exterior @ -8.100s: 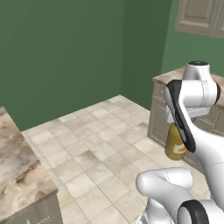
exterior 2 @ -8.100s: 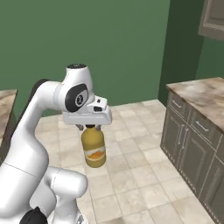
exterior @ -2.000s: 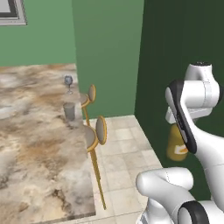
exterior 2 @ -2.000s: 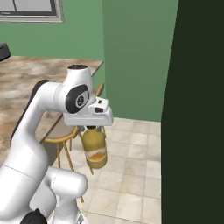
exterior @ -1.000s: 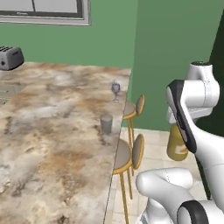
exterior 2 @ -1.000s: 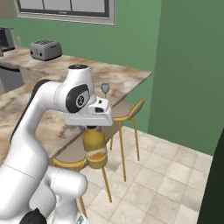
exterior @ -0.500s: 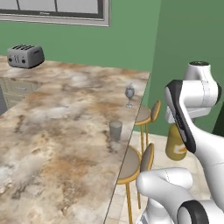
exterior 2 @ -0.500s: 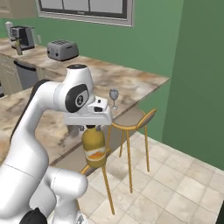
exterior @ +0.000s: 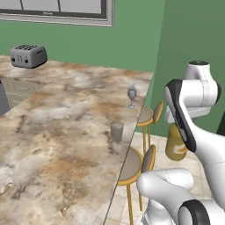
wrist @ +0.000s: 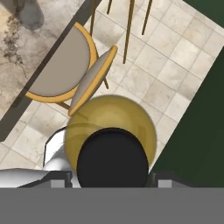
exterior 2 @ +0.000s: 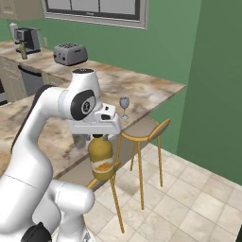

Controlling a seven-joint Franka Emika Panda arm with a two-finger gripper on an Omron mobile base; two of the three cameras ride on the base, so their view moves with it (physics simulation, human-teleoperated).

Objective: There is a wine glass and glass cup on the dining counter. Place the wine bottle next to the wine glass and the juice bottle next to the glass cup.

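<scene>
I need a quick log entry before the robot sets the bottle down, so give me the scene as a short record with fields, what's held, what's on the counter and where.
held item: juice bottle, hanging upright over the floor
gripper: shut on the bottle's top
glass cup: on the dining counter, near its edge
wine glass: on the same counter, farther along that edge than the cup
stools: two, tucked at the counter edge
toaster: far end of the counter
bottle placed: not yet
</scene>
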